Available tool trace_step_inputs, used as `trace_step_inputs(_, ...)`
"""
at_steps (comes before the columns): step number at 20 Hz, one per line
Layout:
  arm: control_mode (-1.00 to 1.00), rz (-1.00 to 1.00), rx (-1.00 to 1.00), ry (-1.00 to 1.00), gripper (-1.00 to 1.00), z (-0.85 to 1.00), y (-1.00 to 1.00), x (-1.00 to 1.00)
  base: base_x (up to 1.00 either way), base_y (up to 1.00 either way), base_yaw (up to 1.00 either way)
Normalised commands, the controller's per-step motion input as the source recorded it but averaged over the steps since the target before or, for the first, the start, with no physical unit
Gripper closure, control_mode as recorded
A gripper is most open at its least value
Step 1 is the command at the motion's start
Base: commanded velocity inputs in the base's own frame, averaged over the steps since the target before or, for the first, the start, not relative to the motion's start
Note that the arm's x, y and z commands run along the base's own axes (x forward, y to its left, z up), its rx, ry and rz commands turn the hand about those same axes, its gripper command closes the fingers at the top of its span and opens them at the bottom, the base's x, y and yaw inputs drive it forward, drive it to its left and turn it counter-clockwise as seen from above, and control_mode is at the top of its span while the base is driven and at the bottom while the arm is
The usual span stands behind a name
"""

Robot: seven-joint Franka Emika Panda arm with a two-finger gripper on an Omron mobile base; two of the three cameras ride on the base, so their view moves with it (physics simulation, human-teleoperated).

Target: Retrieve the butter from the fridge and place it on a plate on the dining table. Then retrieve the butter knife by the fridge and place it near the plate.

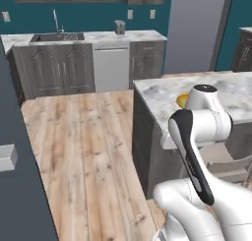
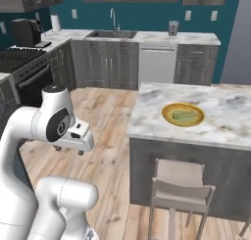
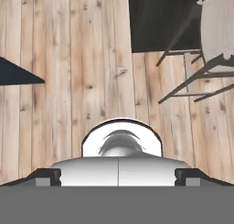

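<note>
The yellow-orange plate [image 2: 171, 110] lies on the marble dining table [image 2: 220, 126], near its left end. A slim pale stick, the butter [image 2: 185, 116], rests across the plate's olive centre. In the left base view my forearm covers most of the plate [image 1: 182, 101]. My gripper [image 2: 69, 150] hangs low over the wooden floor, left of the table and well apart from the plate. It points down. In the hand view the fingertips [image 3: 45, 177] stand wide apart, so the gripper [image 3: 118, 177] is open and holds nothing. The butter knife is out of view.
A slate-grey fridge door [image 1: 19, 186] with a grey bar end [image 1: 7, 157] stands close at the left. A stool [image 2: 179, 185] stands at the table's near side. The sink counter [image 2: 147, 36] and stove [image 2: 19, 58] line the far and left walls. Wooden floor [image 1: 88, 151] lies between.
</note>
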Motion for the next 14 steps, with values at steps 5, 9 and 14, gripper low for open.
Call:
trace_step_inputs(5, 1.00, 0.00, 0.00, 0.00, -1.00, 0.00, 0.00, 0.00, 0.00, 0.76, 0.00)
trace_step_inputs(9, 1.00, 0.00, 0.00, 0.00, -1.00, 0.00, 0.00, 0.00, 0.27, 0.31, -0.01)
trace_step_inputs(14, 1.00, 0.00, 0.00, 0.00, -1.00, 0.00, 0.00, 0.00, 0.73, 0.00, -0.06)
